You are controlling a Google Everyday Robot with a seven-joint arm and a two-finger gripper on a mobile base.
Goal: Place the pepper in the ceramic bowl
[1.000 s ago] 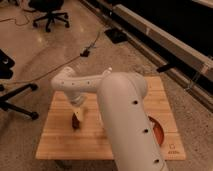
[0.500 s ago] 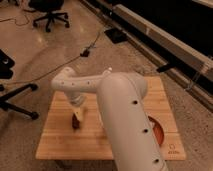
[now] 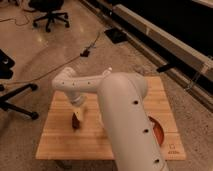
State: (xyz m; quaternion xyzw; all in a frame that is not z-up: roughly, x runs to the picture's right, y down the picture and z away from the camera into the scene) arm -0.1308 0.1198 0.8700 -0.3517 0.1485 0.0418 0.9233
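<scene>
The pepper (image 3: 75,122) is a small dark red-brown lump on the left part of the wooden table (image 3: 60,135). My gripper (image 3: 77,116) hangs at the end of the white arm, right over the pepper and down at it. The ceramic bowl (image 3: 158,131) is a red-orange glossy dish at the table's right side, mostly hidden behind my big white arm (image 3: 127,120); only its right edge shows. The pale cup shows only as a sliver just left of the big white arm.
Office chairs stand on the floor at the far left (image 3: 10,95) and top (image 3: 50,12). A black cable and a box (image 3: 116,34) lie on the floor behind the table. A long rail (image 3: 170,40) runs along the right.
</scene>
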